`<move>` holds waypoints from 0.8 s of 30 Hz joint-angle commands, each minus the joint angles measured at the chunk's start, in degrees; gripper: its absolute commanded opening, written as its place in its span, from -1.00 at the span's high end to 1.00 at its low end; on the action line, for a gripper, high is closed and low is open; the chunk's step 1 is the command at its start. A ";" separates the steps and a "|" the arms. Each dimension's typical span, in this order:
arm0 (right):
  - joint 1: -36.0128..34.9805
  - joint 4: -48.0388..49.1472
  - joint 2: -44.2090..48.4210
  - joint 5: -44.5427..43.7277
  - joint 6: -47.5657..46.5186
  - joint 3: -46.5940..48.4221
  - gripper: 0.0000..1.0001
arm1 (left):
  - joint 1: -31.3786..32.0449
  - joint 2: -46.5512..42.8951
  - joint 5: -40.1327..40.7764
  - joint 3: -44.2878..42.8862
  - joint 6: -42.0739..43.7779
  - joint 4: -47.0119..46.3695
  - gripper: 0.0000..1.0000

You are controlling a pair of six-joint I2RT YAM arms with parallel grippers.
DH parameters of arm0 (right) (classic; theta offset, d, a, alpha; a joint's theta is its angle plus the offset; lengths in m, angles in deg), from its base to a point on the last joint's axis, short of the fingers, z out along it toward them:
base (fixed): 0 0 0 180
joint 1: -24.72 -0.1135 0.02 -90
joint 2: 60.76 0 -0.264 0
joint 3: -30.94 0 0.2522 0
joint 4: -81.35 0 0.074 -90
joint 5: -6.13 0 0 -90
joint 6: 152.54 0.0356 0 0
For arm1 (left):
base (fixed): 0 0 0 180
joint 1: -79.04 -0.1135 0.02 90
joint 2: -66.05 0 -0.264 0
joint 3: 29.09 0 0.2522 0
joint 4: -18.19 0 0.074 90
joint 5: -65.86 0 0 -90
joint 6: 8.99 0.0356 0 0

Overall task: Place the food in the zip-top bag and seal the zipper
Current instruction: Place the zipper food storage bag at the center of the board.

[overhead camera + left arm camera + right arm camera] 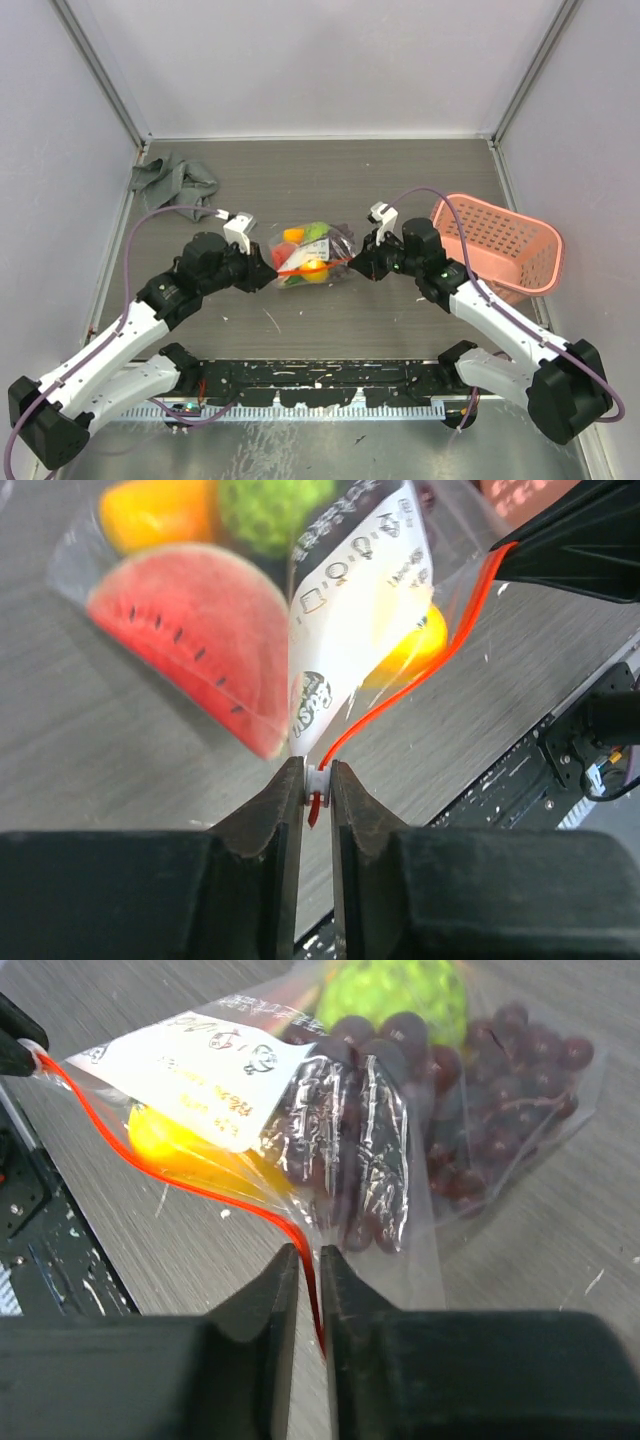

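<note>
The food, among it the watermelon slice [190, 630] and the grapes [480, 1110], is already inside the zip-top bag [312, 255], which is held up between the two arms, so I judge the sealing step is in hand. The left fingers [280, 820] are closed tight on the white slider [316, 777] at one end of the zipper [190, 1185], and the right fingers [275, 1300] pinch its other end. Next, the slider should travel along the strip while the far end is held steady and taut; whether the strip is already sealed, I cannot tell.

Green fruit [272, 510] cut off at 12 o'clock, blurred. Orange-yellow piece [170, 1150] half hidden behind white label [195, 1075], 9 o'clock.
</note>
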 commanded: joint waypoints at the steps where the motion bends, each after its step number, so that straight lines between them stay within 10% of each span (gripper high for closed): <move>1: 0.26 -1.63 1.83 0.49 1.44 0.02 0.45 | -0.26 -2.98 0.84 0.15 -6.64 -0.29 0.53; 9: 0.33 -8.40 14.37 -13.89 2.89 3.34 -0.30 | -0.24 -10.90 5.88 -5.35 -5.57 8.02 -0.36; 24: 0.34 -24.58 41.57 -56.80 3.70 12.02 -0.99 | -0.24 -29.01 31.02 -20.30 8.77 23.76 -0.96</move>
